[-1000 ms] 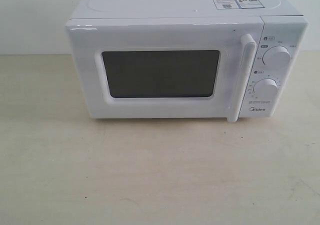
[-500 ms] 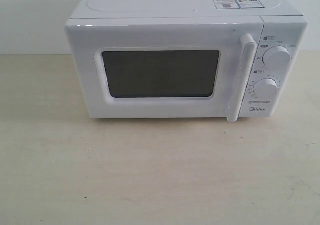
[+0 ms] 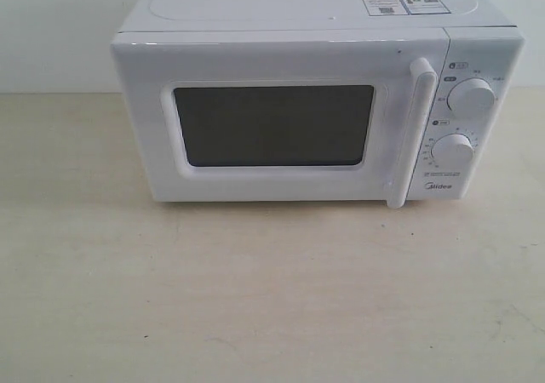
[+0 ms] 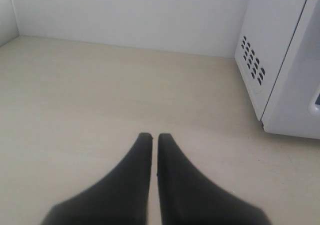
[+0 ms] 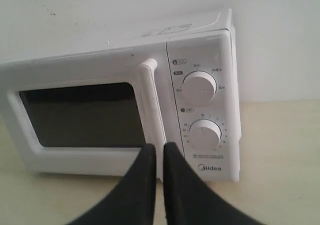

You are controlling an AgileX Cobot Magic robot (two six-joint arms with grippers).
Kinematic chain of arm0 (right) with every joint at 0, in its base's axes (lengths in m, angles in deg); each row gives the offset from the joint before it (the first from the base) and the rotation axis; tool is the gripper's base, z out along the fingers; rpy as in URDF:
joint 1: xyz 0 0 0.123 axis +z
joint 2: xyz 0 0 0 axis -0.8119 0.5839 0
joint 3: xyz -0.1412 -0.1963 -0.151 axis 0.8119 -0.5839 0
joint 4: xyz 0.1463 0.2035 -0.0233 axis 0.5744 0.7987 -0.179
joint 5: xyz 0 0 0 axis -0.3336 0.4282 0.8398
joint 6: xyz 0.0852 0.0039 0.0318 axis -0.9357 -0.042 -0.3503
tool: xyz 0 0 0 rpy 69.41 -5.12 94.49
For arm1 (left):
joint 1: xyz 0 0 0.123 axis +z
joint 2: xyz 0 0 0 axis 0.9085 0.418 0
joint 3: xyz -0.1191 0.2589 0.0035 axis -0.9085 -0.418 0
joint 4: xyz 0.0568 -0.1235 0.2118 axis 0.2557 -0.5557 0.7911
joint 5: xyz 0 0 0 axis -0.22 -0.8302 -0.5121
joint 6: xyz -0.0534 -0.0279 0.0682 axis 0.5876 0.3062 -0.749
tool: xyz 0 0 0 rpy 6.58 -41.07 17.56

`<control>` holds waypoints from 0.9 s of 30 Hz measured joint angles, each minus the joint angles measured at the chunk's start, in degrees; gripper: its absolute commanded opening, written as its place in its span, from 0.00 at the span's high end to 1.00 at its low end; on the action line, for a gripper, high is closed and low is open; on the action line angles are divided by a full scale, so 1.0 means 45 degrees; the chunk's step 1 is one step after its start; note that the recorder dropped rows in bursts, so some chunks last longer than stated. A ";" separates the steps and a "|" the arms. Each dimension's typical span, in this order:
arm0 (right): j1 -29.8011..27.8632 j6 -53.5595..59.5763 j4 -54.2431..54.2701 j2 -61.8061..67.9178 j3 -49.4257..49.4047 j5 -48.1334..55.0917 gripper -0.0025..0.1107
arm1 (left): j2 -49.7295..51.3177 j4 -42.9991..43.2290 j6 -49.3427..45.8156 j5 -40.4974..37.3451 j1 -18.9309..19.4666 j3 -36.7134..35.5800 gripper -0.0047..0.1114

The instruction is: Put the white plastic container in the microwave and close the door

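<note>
The microwave (image 3: pixel 317 94) has its door (image 3: pixel 272 60) shut and the white plastic container is unseen, perhaps already inside; left gripper (image 4: pixel 151 137) beside the microwave, right gripper (image 5: pixel 159 147) facing it, both pinched narrow, empty

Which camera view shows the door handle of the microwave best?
The exterior view: the whole handle shows, top to bottom, against the shut door. The right wrist view shows it too, but the right gripper covers its lower end. The left wrist view shows only the side of the microwave, no handle.
</note>
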State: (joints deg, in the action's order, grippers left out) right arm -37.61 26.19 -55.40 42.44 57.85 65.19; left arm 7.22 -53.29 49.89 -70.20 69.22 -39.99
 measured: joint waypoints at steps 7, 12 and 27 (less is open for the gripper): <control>0.0000 -0.1540 -0.1371 -0.0020 -0.0515 0.0432 0.95 | 0.0000 0.0000 0.0000 0.0000 0.0000 0.0000 0.92; 0.0000 -0.1510 -0.1661 -0.0020 -0.0568 0.0565 0.95 | 0.0000 0.0000 0.0000 0.0000 0.0000 0.0000 0.92; 0.0000 0.0409 -0.2056 -0.0020 -0.0568 0.2182 0.95 | 0.0000 0.0004 0.0000 0.0000 0.0000 0.0000 0.92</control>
State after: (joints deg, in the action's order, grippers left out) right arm -37.61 28.03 -64.65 42.35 55.30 75.01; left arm 7.22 -53.27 49.89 -70.20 69.22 -39.99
